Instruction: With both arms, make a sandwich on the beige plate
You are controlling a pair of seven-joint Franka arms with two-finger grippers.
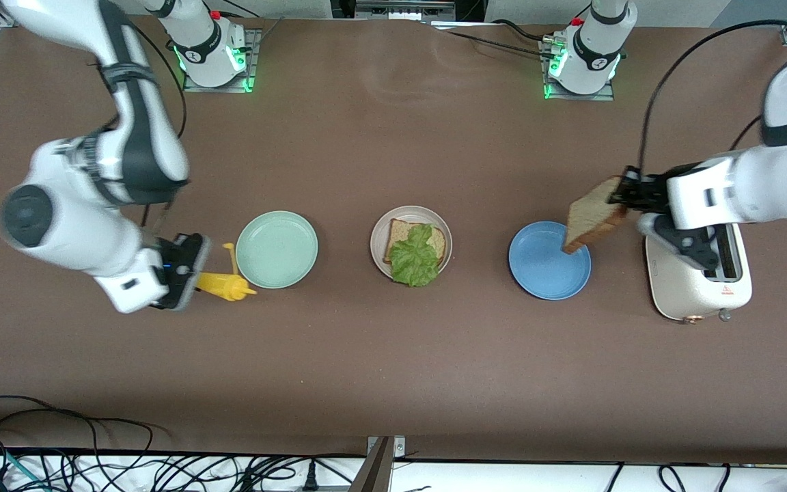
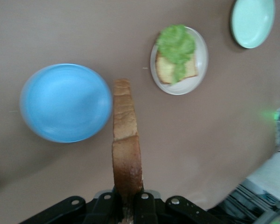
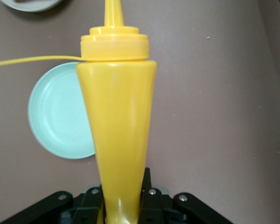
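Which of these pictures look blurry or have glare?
Front view: the right arm is motion-smeared, the table evenly lit. Left wrist view: the blue plate is soft-edged, with a green glow at one edge. Right wrist view: the mustard bottle is sharp.

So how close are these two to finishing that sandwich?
About two thirds there. Done: one square brown bread slice lies on the round beige plate with a ruffled green lettuce leaf on it. In hand: the left gripper holds the second bread slice over the blue plate, and the right gripper holds a yellow squeeze bottle beside the mint green plate. Left: topping the lettuce with that slice.
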